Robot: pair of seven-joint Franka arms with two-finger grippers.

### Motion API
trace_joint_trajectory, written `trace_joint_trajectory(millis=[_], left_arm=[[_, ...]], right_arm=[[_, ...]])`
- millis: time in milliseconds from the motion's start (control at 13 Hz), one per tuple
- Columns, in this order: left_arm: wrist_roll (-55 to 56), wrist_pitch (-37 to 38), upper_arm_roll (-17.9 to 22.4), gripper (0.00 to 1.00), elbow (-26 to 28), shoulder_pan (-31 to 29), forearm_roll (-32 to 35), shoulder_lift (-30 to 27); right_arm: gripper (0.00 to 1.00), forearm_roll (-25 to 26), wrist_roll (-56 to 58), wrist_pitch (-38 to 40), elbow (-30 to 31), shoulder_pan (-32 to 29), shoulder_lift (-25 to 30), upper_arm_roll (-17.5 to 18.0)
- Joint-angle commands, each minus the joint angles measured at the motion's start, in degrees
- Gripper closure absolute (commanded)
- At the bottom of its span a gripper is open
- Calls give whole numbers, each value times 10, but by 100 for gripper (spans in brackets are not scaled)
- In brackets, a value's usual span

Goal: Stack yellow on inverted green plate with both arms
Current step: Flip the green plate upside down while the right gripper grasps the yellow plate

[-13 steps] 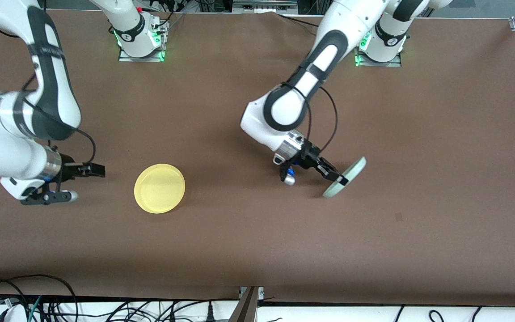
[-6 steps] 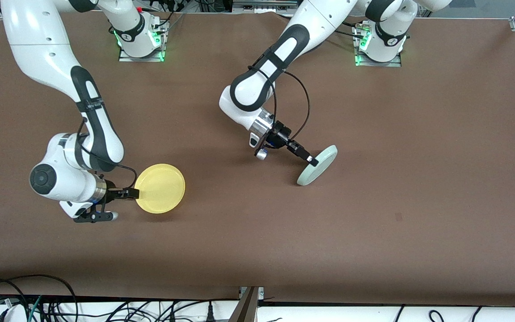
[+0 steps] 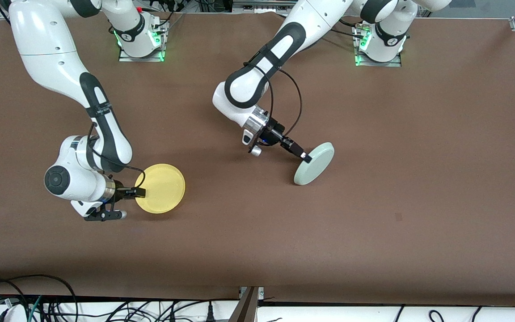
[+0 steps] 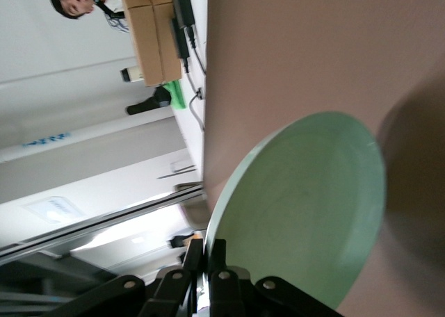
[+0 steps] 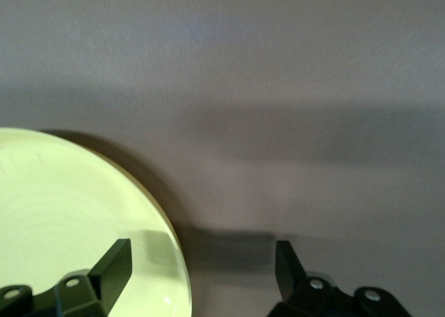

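The yellow plate [image 3: 161,188] lies flat on the brown table toward the right arm's end. My right gripper [image 3: 139,192] is low at its rim and open, one finger over the plate [image 5: 69,220] and the other beside it, so the rim lies between them [image 5: 201,261]. The green plate [image 3: 314,163] hangs tilted over the middle of the table. My left gripper [image 3: 304,156] is shut on its rim; in the left wrist view its fingers [image 4: 217,256] pinch the edge of the plate [image 4: 306,206]. The two plates are well apart.
The brown table [image 3: 400,134] is bare around both plates. The arm bases [image 3: 140,40] [image 3: 380,44] stand along the edge farthest from the front camera. Cables [image 3: 38,304] hang along the nearest edge.
My right gripper came down to the yellow plate's rim. My left gripper carried the green plate toward the middle of the table, and it tipped flatter.
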State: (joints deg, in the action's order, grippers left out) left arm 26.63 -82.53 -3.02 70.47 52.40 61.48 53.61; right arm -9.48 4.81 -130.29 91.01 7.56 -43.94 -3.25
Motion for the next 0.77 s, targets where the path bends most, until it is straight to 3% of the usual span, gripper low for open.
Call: trace_joint_trajectory(millis=[0,77,231,308,462,692], left_arm=[[19,-65,-1,0,-70,-11,-134,20],[25,-83,-1,0,-90,-20,-185,19],[70,-125,-1,0,-125,-41,-298,15],[97,-153,-1,0,-134,-54,-349,12],[123,-220,-2,0,-134,-93,-442,-2],[112,-228,-2,0,-133,-155,-493,-38]], right_arm=[[45,-12,3,-11,15,1,6,1],[66,-14,2,-11,15,0,5,1],[94,-17,1,-8,15,1,7,1],[100,-17,2,-5,12,1,9,1],[100,-17,4,-5,8,2,12,2],[100,-17,4,27,-19,3,14,2]])
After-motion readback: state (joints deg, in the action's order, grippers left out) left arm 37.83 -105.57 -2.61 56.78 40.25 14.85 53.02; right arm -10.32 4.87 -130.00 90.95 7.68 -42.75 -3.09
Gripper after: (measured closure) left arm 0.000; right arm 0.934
